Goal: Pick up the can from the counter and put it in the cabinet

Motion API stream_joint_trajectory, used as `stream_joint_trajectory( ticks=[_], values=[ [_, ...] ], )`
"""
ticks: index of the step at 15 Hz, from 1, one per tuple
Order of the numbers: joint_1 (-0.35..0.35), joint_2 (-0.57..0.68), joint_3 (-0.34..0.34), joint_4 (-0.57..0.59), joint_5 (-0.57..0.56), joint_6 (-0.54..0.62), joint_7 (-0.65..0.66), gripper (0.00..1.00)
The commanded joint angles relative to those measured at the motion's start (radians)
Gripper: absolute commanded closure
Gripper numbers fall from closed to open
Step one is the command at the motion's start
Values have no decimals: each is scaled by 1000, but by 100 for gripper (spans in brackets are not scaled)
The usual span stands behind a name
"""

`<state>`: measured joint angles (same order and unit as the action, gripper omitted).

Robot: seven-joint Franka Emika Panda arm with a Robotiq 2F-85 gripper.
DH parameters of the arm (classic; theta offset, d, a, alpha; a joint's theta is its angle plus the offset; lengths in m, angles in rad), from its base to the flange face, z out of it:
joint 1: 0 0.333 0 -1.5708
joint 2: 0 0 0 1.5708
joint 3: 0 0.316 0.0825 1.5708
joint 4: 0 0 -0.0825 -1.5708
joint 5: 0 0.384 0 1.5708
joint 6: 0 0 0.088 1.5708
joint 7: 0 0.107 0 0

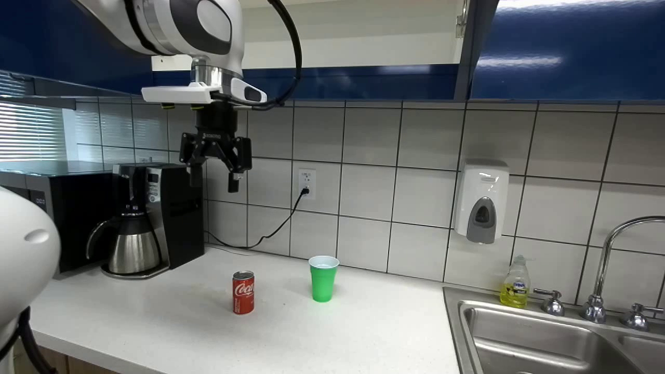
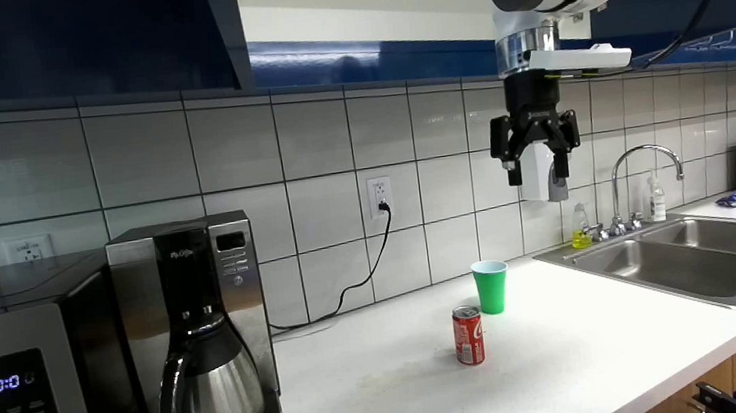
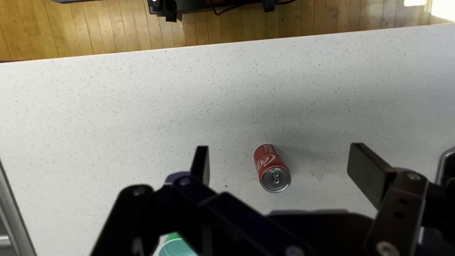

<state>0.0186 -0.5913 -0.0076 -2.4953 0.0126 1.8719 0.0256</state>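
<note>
Clear air from gripper down to can on the counter, but green cup stands near it toward wall and sink, coffee maker crowds the opposite end, cabinet open to reach into above its blue bottom rail.

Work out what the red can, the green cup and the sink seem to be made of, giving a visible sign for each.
Red can: metal, probably aluminium, with printed sides; its bare silvery top has a pull tab.
Green cup: likely plastic, smooth-looking outside, with moulded-looking rings inside.
Sink: metal, seemingly stainless steel, satin finish; grey surface, soft highlights.
</note>
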Motion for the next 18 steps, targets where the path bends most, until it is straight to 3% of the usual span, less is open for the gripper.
stream_joint_trajectory(
  ticks=[1,10,18],
  values=[
    [-5,13,6,3,2,6,-8,0],
    [7,126,34,-19,-28,63,-8,0],
    [5,272,52,-47,-79,244,17,0]
  ],
)
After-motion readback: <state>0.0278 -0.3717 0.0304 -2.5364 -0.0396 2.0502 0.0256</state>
